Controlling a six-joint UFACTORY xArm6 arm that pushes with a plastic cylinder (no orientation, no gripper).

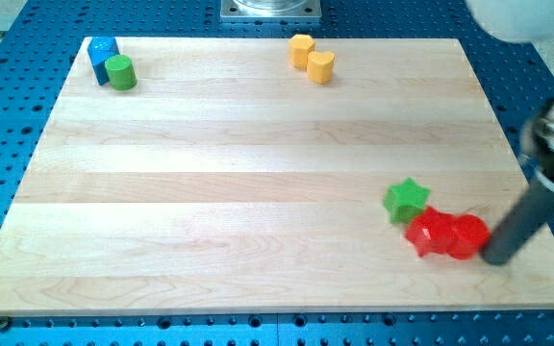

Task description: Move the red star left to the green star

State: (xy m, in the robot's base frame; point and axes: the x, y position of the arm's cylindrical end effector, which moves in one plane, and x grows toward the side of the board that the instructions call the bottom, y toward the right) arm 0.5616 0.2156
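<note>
The green star (407,199) lies on the wooden board at the view's lower right. The red star (430,232) lies just below and to the right of it, touching or nearly touching it. A second red block (468,235), rounded, sits tight against the red star's right side. My tip (496,256) is at the lower end of the dark rod, just to the right of the rounded red block and close to touching it.
A blue block (101,53) and a green cylinder (120,72) sit together at the board's top left. Two yellow blocks (302,49) (321,66) sit at the top middle. The board's right edge (537,192) runs close behind the rod.
</note>
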